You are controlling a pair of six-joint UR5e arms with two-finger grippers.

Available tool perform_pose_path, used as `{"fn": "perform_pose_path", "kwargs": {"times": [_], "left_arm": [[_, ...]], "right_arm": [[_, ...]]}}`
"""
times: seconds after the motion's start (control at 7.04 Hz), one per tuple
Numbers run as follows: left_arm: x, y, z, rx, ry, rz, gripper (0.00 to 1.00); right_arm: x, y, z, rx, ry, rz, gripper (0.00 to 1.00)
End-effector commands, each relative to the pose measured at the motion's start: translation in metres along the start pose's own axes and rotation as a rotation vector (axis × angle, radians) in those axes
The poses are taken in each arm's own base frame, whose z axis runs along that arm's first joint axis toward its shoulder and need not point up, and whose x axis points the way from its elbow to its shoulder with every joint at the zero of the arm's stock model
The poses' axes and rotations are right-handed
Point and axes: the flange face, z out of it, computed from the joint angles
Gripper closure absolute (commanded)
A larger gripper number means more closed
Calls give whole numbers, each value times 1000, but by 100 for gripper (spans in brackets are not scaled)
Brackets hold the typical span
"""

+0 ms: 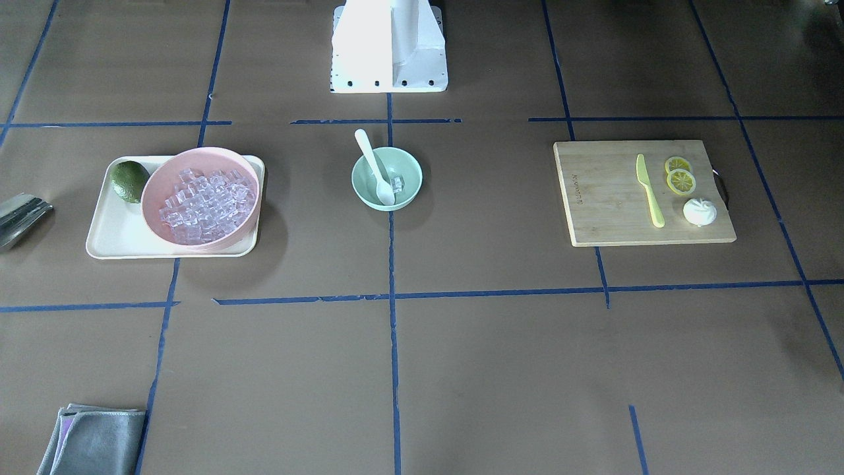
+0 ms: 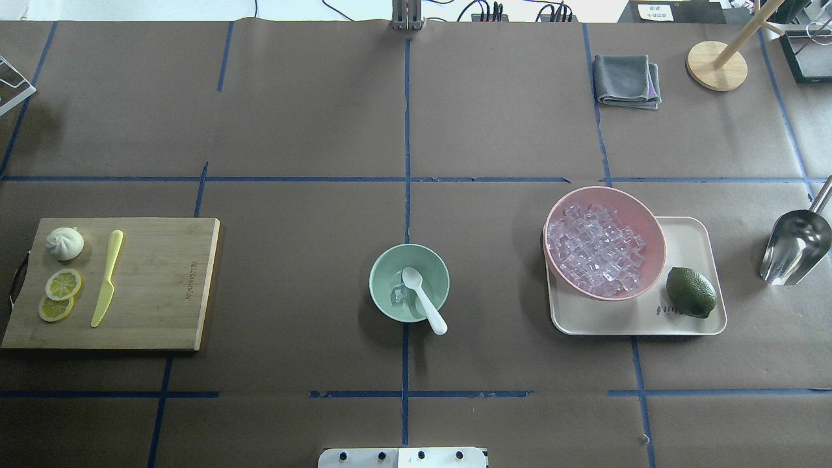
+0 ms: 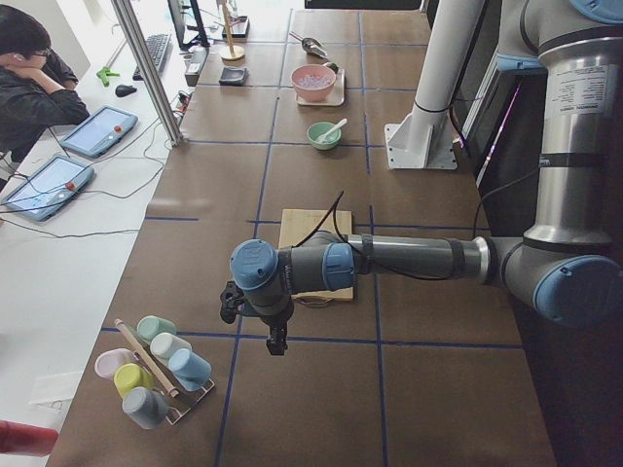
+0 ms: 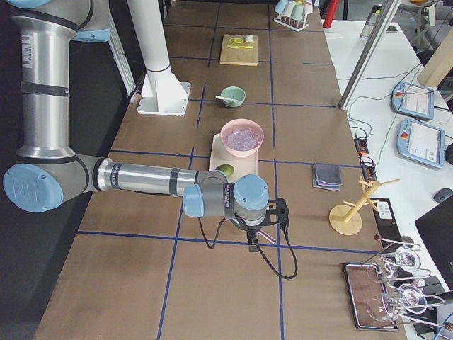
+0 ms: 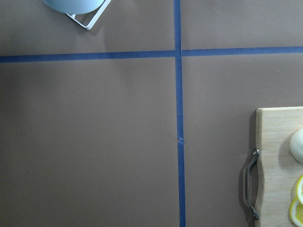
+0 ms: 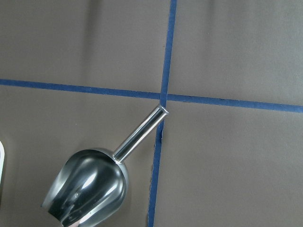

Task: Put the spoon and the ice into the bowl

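Note:
The mint-green bowl (image 2: 378,270) stands at the table's middle, also in the front view (image 1: 413,177). The white spoon (image 2: 424,301) lies in it, scoop inside and handle over the rim toward the robot; it also shows in the front view (image 1: 374,165). A clear ice cube (image 2: 398,294) sits in the bowl beside the scoop (image 1: 396,183). My left gripper (image 3: 275,341) hangs past the cutting board, far from the bowl. My right gripper (image 4: 253,244) hangs beyond the tray, near the metal scoop. I cannot tell whether either is open or shut.
A pink bowl (image 2: 640,218) full of ice cubes and a green avocado (image 2: 690,292) sit on a cream tray (image 2: 689,231). A metal scoop (image 2: 794,246) lies right of it. A cutting board (image 2: 169,279) holds a yellow-green knife (image 2: 108,276), lemon slices and a bun. A grey cloth (image 2: 625,79) lies far right.

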Motion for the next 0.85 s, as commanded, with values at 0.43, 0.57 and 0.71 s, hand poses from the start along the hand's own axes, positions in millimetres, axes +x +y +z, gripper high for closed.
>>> {"fn": "perform_pose_path", "kwargs": {"times": [0.43,0.57,0.71], "left_arm": [[-13,-2,12,6,1,-2,0],[-13,-2,12,8,0,1,0],[-13,-2,12,9,0,1,0]], "right_arm": [[-1,0,-1,0,-5,3,1],[-2,0,-1,0,-7,3,1],[-2,0,-2,2,-6,3,1]]}}
